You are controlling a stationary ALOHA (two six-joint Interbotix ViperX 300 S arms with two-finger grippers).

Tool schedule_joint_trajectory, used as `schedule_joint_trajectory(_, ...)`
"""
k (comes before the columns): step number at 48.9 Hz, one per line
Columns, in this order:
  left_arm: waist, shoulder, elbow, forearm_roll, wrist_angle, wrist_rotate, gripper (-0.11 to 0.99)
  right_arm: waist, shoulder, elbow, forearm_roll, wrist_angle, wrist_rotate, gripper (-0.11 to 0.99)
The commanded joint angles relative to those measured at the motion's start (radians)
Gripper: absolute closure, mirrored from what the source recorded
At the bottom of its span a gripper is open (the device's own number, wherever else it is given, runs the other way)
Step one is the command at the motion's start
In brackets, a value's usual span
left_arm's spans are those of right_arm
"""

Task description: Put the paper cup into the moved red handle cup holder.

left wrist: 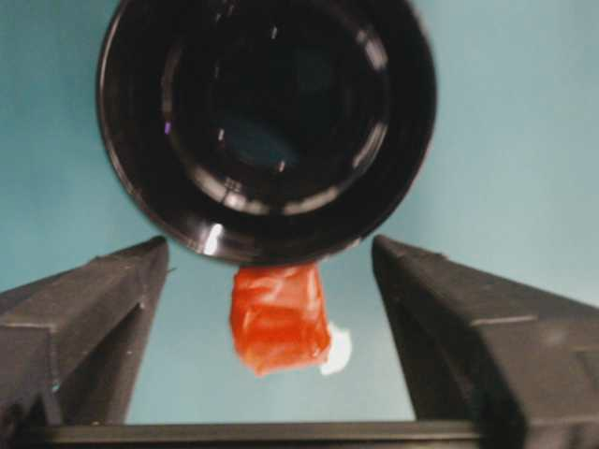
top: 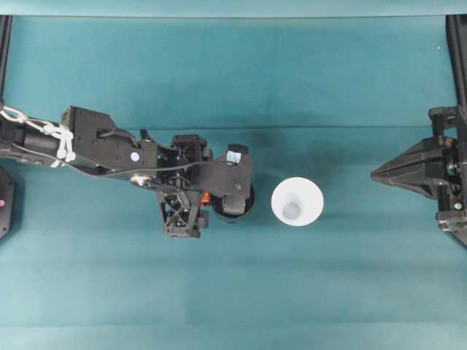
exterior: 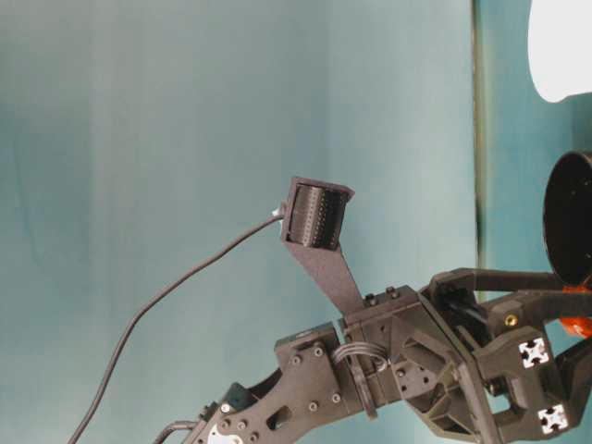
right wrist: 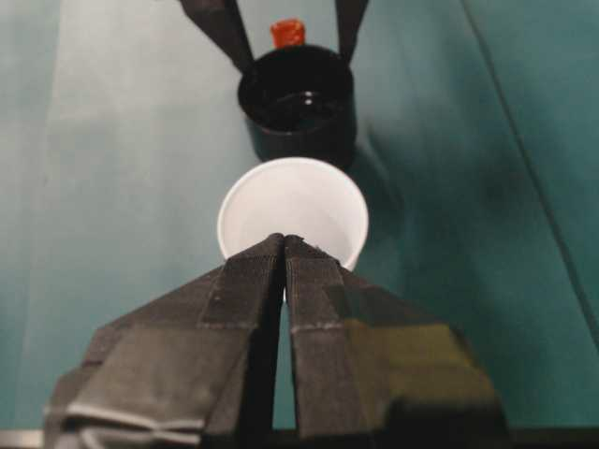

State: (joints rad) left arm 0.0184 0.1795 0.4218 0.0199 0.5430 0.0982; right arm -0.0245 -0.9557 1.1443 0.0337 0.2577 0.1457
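Overhead, the paper cup (top: 297, 202) stands upright on the teal table (top: 219, 73), mouth up, just right of the middle. Just beside it on the left sits the black cup holder (top: 235, 202), mostly covered by the left arm's wrist camera mount; its red handle (top: 206, 197) pokes out on the side away from the cup. The two stand near each other but apart.

From the left wrist view, the left gripper (left wrist: 271, 271) has its fingers (left wrist: 89, 318) spread wide on either side of the red handle, touching neither it nor the holder's glossy wall.

Seen from the right wrist view, the right gripper (right wrist: 284, 245) has its two fingers pressed together and empty, pointing at the paper cup's near rim, with the holder straight beyond it. Overhead, that gripper sits at the table's right edge, well apart from the cup.
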Motion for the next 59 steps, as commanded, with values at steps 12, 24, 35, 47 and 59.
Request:
schedule_joint_trajectory(12, -0.003, -0.009, -0.002, 0.002, 0.005, 0.003, 0.00, -0.002, 0.008, -0.006, 0.003, -0.005, 0.006, 0.95)
schedule_joint_trajectory(24, 0.012, -0.110, 0.032, 0.002, 0.080, 0.003, 0.00, -0.002, 0.008, -0.006, 0.003, -0.005, 0.006, 0.95)
schedule_joint_trajectory(35, 0.012, -0.298, 0.101, 0.002, 0.083, 0.006, 0.00, -0.002, 0.008, -0.006, 0.003, -0.005, 0.006, 0.95)
schedule_joint_trajectory(47, -0.005, -0.486, 0.196, 0.002, 0.081, 0.005, 0.00, -0.002, 0.008, -0.009, 0.003, -0.005, 0.008, 0.95)
schedule_joint_trajectory(59, -0.008, -0.577, 0.259, 0.002, 0.081, 0.005, 0.00, -0.005, 0.008, -0.012, 0.002, -0.006, 0.006, 0.95)
